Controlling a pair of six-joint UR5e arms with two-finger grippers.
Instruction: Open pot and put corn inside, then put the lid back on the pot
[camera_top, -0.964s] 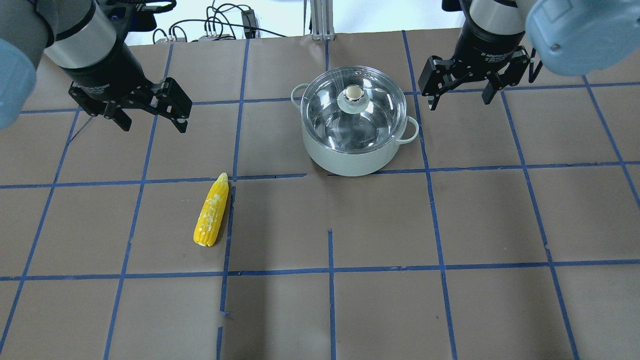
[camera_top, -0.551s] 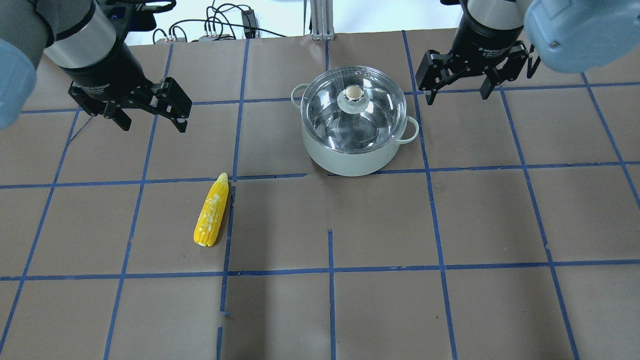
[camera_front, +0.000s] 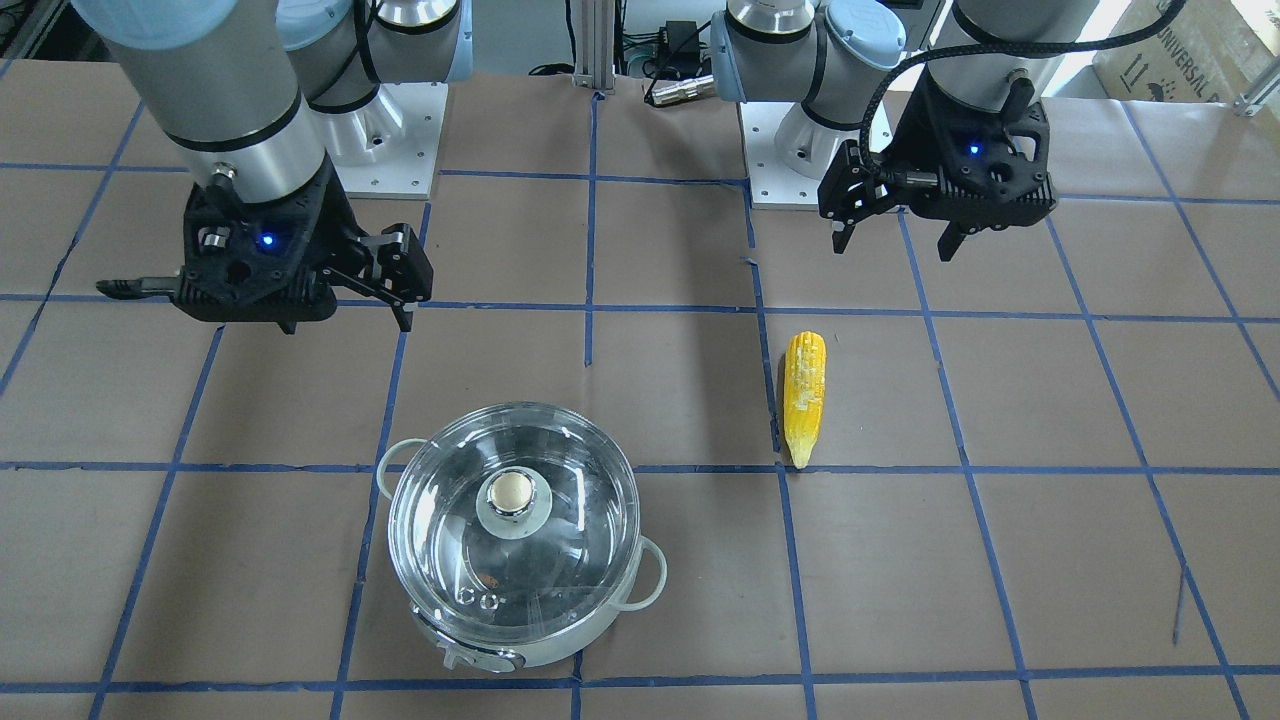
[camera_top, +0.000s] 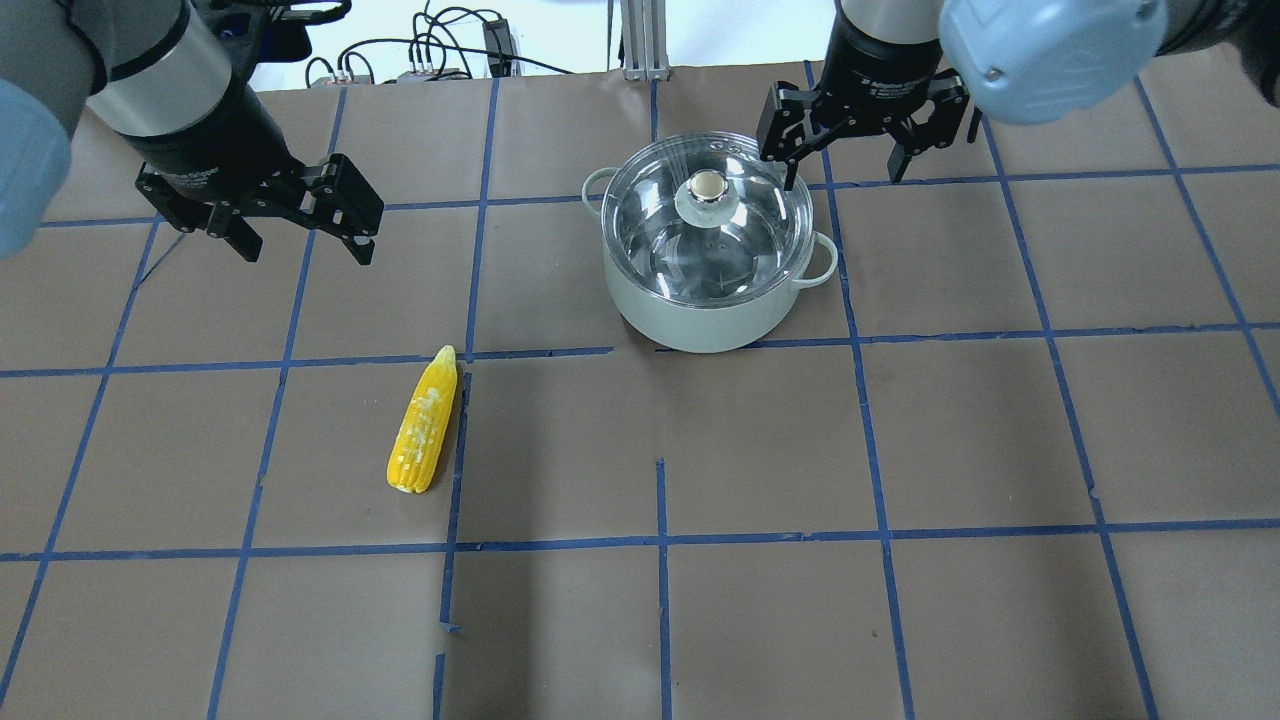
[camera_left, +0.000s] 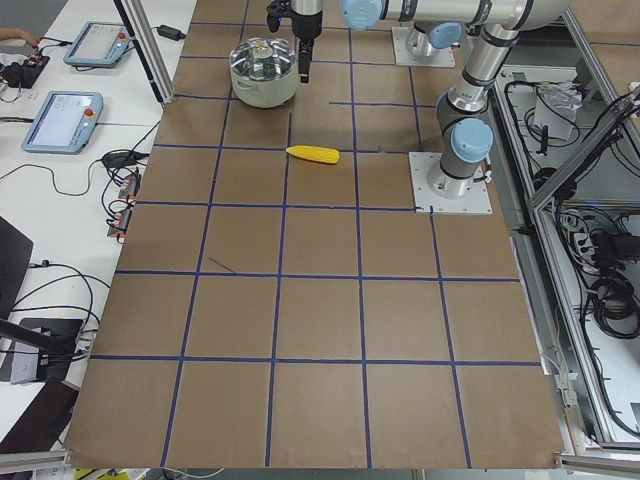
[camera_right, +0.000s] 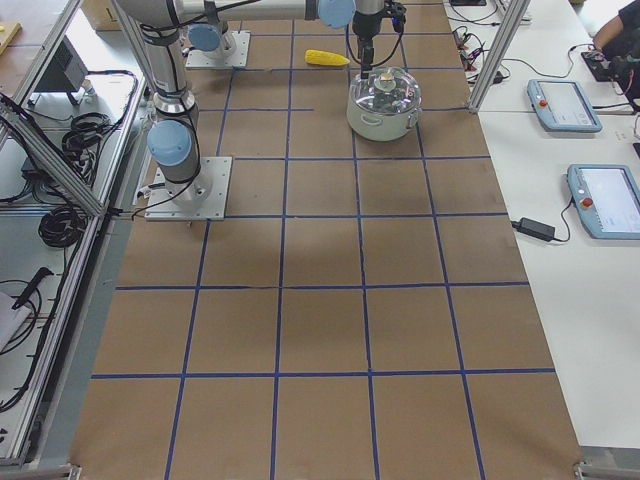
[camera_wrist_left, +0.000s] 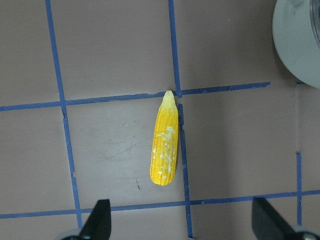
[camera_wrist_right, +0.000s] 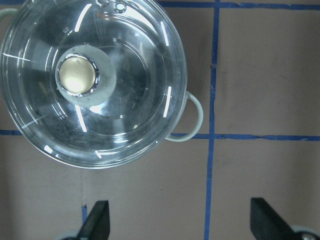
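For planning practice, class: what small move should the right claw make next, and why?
Probably slide the open right claw over the knob: the lid is on the pot, and the claw hangs off-centre, near its rim.

1. Brown paper (camera_top: 760, 440) covered the table, ruled into squares by blue tape lines (camera_top: 663, 500).
2. Black cables (camera_top: 440, 45) lay tangled along the top edge of the overhead view, left of an aluminium post (camera_top: 640, 40).
3. A teach pendant (camera_left: 64, 120) lay on the white bench (camera_left: 70, 240) at the upper left of the left-side view.
4. A black power adapter (camera_right: 537, 229) sat at the right of the right-side view.
5. A cardboard box (camera_front: 1190, 50) filled the front-facing view's upper right corner.
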